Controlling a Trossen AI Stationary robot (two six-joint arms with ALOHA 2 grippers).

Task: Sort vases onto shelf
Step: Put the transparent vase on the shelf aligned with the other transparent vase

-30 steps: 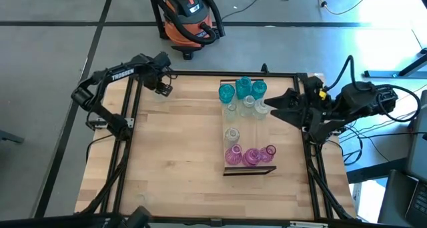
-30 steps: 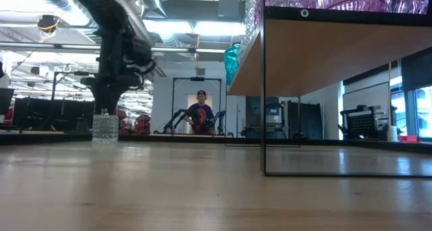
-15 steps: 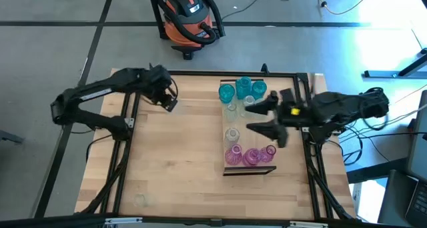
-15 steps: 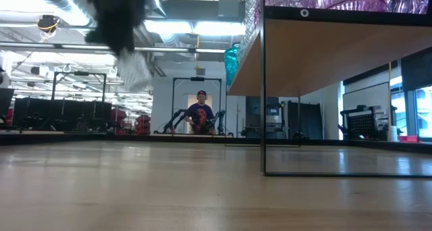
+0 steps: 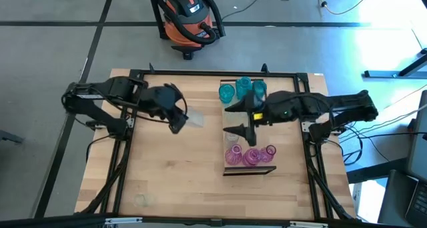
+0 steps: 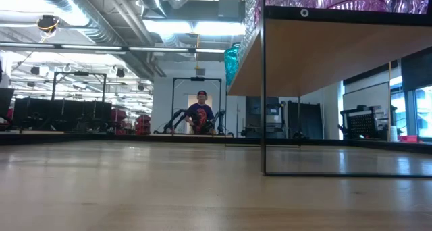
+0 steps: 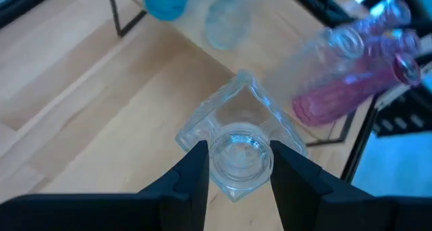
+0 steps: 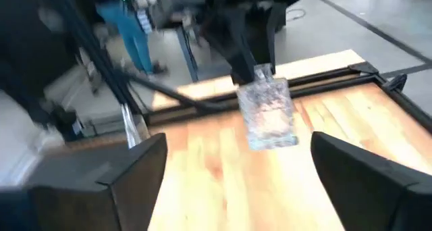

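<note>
The clear vase (image 7: 237, 140) is small, faceted glass with a narrow neck: light, rigid, smooth and breakable, so it should slip easily between hard fingers and would crack if dropped or knocked against its neighbours. It is held by the neck, the slimmest and best place to pinch it, in the left gripper (image 7: 237, 165), whose 2 fingers are closed narrowly on either side of the mouth. In the high view the vase (image 5: 194, 121) hangs in the air over bare tabletop, just left of the shelf (image 5: 238, 168) and not touching it.

From the right wrist view the same vase (image 8: 270, 114) dangles body-down beneath the left arm's fingers, swinging weight below the grip (a reason, I judge, to carry it slowly).

The right gripper (image 5: 239, 119) reaches across the shelf toward it with its jaws spread wide and nothing between them, so a handover looks likely; taking the body low would leave the neck free.

On the shelf stand teal vases (image 5: 241, 88) at the far end and pink vases (image 5: 251, 155) near the dark edge.
</note>
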